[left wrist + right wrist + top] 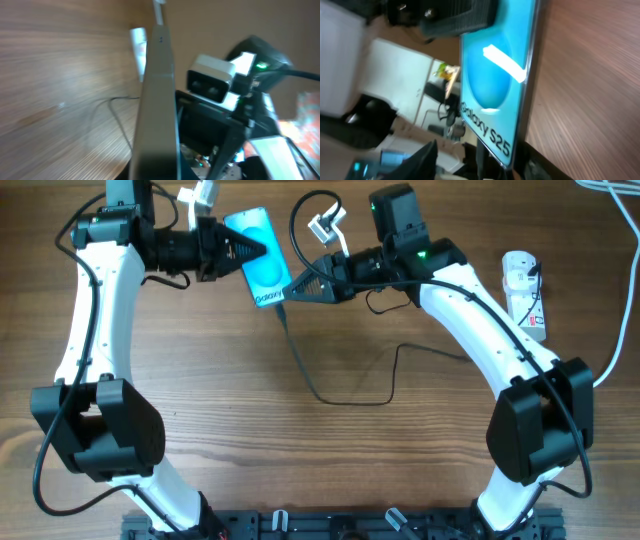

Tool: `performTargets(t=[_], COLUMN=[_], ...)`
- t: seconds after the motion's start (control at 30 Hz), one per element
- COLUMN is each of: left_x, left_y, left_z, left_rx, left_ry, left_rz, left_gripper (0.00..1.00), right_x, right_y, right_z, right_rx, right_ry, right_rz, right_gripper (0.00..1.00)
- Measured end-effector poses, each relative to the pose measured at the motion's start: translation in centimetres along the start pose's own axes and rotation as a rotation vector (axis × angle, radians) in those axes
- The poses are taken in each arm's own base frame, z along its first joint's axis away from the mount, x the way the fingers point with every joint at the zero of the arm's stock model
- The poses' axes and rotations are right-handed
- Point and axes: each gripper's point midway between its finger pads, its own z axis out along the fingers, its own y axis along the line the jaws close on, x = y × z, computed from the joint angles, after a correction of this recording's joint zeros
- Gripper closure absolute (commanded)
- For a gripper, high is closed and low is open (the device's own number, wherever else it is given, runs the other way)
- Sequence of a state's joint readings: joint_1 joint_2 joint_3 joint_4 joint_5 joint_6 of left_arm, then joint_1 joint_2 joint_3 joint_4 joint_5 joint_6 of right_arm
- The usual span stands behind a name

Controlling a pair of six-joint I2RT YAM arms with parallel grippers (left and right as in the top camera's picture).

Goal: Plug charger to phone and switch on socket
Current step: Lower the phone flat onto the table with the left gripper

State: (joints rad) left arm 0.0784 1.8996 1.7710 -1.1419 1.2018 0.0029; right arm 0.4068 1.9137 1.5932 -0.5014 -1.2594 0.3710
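My left gripper (238, 250) is shut on the top end of the phone (263, 258) and holds it off the table at the back, teal screen up. The left wrist view shows the phone edge-on (157, 100). In the right wrist view its screen (495, 85) reads "Galaxy S25". My right gripper (292, 290) is at the phone's bottom end, its fingers (480, 169) apart on either side of it. The dark connector of the charger (480, 157) stands at that end, and its black cable (320, 392) trails across the table. The socket (524, 292) lies at the far right.
The socket's thick white cord (622, 290) runs along the right edge. The black cable loops over the middle of the wooden table (200, 410). The socket also shows in the left wrist view (139, 52), past the phone.
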Motion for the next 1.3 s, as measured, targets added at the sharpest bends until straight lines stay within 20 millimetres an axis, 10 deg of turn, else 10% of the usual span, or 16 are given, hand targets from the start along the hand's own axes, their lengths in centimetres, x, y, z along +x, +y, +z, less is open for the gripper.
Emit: performTargets(t=[0.27,0.57,0.83,1.3], left_x=[1.3,3.1,3.2,3.6], left_y=[5.2,13.4,19.7,21.7], left_z=[1.1,7.0,8.0,9.9], left_rx=[-0.341,-0.457,-0.585,-0.580], left_ry=[0.052,0.223,0.234,0.242], left_rz=[-0.014,-0.095,-0.184,-0.198], left_gripper=[0.96,0.96,0.96,0.92], right_x=[0.8,1.8,1.9,2.0], right_y=[-6.0,-8.1,-8.8,-9.1], right_z=[-1.0,-1.9,-2.2,-2.4], right_rx=[0.333,0.463,0.506,0.527], right_ry=[-0.048,-0.043,-0.047,-0.049], right_rz=[0.145,0.197,0.204,0.209], right_gripper=[0.38,0.36,0.35,0.31])
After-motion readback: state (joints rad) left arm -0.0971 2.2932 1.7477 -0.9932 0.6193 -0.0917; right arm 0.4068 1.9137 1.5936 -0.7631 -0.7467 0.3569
